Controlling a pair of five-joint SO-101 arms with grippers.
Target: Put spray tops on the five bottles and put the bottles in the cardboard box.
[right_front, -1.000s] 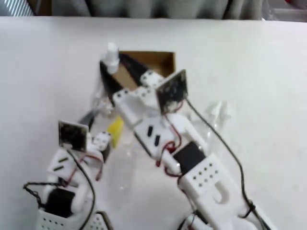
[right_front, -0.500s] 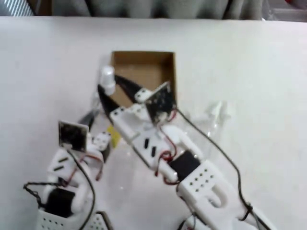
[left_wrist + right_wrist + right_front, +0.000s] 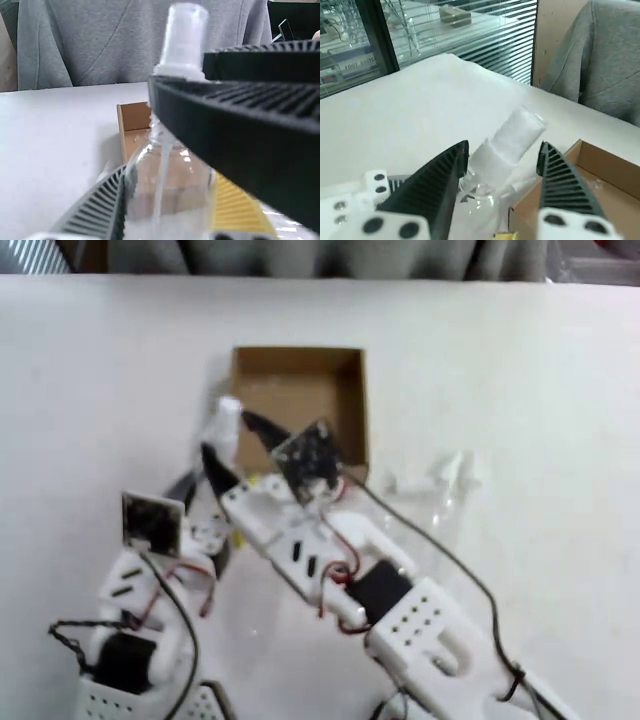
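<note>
Looking at this, left gripper [image 3: 167, 212] pinches the bottle [image 3: 165, 185] beside the cardboard box [image 3: 305, 385]. Right gripper [image 3: 504, 150] jaws are spread around the spray top [image 3: 512, 132], so I'd close squarely before twisting.

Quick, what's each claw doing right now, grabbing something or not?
Left gripper: closed on the clear bottle.
Right gripper: open, one finger on either side of the spray top, not squeezing it.

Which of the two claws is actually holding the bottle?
The left claw, with one yellow finger, clamps the bottle by its body; the black right claw straddles the spray top, open.
</note>
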